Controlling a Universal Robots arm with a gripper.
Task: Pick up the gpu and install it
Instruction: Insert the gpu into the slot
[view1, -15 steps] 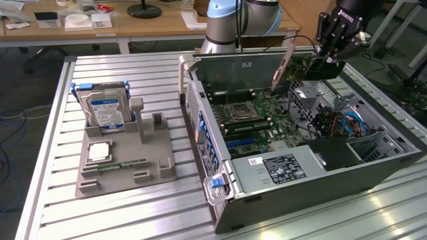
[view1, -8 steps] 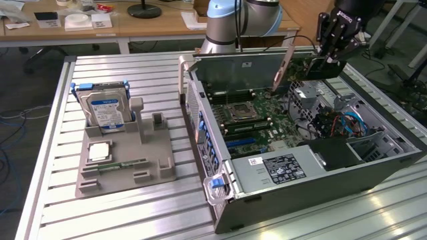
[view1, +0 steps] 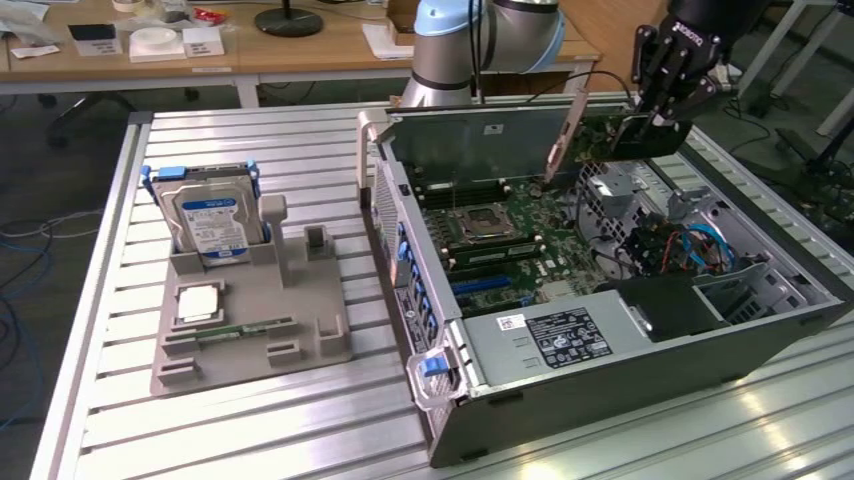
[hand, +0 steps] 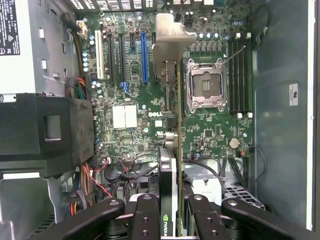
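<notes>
My end effector clamps the gpu above the open case.
I see its thin board edge-on over the green motherboard; a boxy hard drive stands in the grey tray.

Silver arm, blue joint cap, black multi-fingered hand

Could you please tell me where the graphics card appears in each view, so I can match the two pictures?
Exterior view: the graphics card hangs in the gripper above the open computer case, toward the exterior view's right.
Wrist view: the card is edge-on, clamped between the fingers, over the motherboard.
Shared landmark: the silver processor socket.
</notes>
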